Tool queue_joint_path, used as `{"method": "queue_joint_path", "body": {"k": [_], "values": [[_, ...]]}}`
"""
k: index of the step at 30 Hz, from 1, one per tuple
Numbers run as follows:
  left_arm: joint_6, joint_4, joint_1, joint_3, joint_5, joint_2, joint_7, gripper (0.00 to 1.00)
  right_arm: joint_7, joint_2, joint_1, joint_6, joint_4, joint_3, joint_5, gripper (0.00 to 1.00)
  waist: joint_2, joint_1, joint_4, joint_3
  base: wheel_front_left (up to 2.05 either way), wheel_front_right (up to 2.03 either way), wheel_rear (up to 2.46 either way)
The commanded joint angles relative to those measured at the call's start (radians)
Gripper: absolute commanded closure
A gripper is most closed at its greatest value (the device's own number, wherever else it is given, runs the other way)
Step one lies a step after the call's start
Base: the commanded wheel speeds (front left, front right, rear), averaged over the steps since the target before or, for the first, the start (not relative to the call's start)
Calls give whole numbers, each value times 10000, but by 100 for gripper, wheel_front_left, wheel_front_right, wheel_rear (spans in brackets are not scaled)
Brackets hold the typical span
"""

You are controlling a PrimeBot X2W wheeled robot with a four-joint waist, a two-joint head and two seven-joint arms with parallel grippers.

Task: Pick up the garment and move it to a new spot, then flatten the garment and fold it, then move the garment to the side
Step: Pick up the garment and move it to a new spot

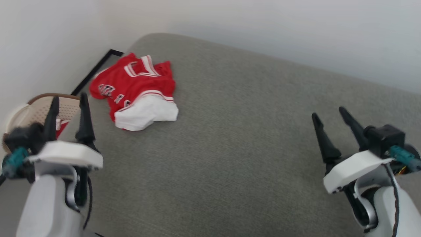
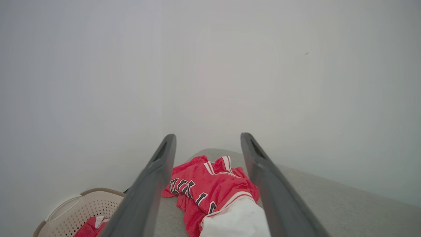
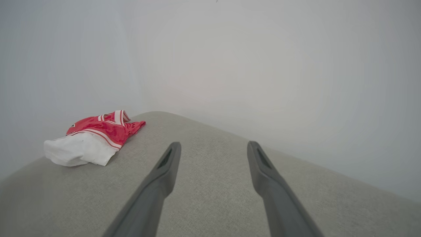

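Nearest, the left gripper (image 1: 69, 97) and right gripper (image 1: 328, 112) hover empty, their tapered dark fingers spread wide. The garment (image 1: 135, 89) lies crumpled at the far left corner of the padded grey surface (image 1: 236, 138), well apart from both. It is red jersey cloth with a soft white sleeve bunched at its near edge, red-white striped trim and black white-edged lettering partly creased. The surface is coarse woven fabric with a rounded corner. Left of it stands a beige perforated basket (image 1: 33, 113), brown-rimmed, with red cloth inside.
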Motion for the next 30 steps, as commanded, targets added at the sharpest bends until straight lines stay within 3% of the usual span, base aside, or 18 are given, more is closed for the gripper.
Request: {"method": "queue_joint_path", "body": {"k": [1, 11, 18, 22, 30], "values": [[-96, 341, -447, 48, -108, 60, -37, 0, 96, -90, -188, 1, -156, -2, -99, 0, 0, -1, -462, 469, 0, 0, 0], [-506, 3644, -3223, 176, -316, 695, -100, 0, 609, -359, -926, 1, -1301, -16, -237, 0, 0, -1, -1937, 2373, 0, 0, 0], [-675, 6063, -4994, 14, -529, 1246, 289, 0, 807, -392, -1323, 1, -1980, -247, -232, 0, 0, -1, -2580, 3586, 0, 0, 0], [-674, 7397, -5841, 15, -695, 1542, 970, 0, 901, -399, -1508, 1, -2347, -283, -295, 0, 0, -1, -2856, 4152, 0, 0, 0], [-420, 9083, -6729, -76, -894, 1532, 3157, 0, 1074, -419, -1596, 1, -2777, -358, -406, 0, 0, -1, -3089, 4754, 0, 0, 0]]}}
